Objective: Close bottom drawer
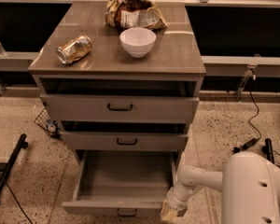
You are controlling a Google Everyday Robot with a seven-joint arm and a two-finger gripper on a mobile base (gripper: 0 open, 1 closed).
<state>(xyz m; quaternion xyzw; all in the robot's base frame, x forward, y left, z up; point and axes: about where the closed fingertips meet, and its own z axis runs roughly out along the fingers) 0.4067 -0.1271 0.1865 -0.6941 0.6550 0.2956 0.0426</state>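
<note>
The bottom drawer (123, 176) stands pulled far out at the foot of the cabinet (102, 62), so the whole push is left to do. The gripper (170, 211) sits low at the drawer front's right corner, touching or just beside it. I cannot tell whether it is clenched. The arm (198, 177) reaches left and downward.

Matt grey-brown bottom drawer (123, 178), smooth cream gripper (170, 212) at its right front corner, glossy white bowl (137, 41).
</note>
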